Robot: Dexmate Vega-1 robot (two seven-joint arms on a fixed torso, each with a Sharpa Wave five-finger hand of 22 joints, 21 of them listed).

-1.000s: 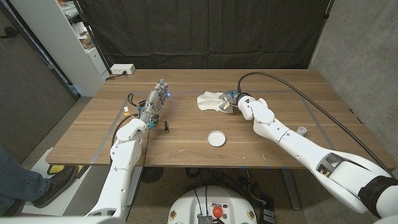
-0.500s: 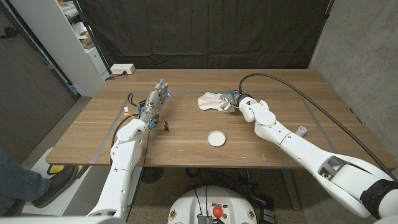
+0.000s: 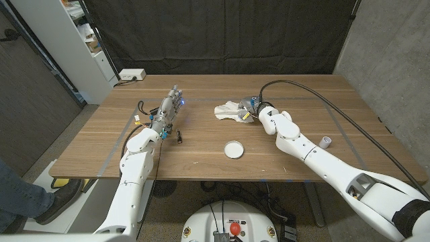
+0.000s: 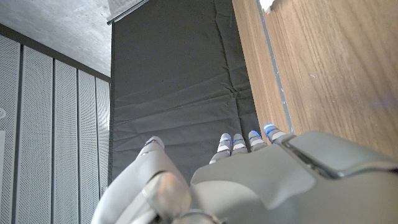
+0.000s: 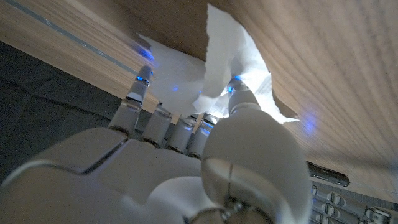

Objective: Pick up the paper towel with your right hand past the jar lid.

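The crumpled white paper towel (image 3: 226, 109) lies on the wooden table (image 3: 201, 161), beyond the round white jar lid (image 3: 234, 148). My right hand (image 3: 251, 107) is at the towel's right edge. In the right wrist view the thumb and fingertips (image 5: 239, 99) close on a raised fold of the paper towel (image 5: 224, 68), which still touches the wood. My left hand (image 3: 168, 110) stays on the left side of the table with its fingers straight and apart, holding nothing; the left wrist view shows those fingers (image 4: 249, 140) beside bare wood.
A small black object (image 3: 180, 136) lies just right of my left hand. A small white cap-like thing (image 3: 326, 141) sits near the right edge. A white box (image 3: 132, 75) rests at the back left corner. A person's shoe (image 3: 47, 202) shows on the floor at the left.
My right forearm has swung slightly rightward, and the fingers have drawn in on the towel's edge, bunching it a little. The left arm has not moved.
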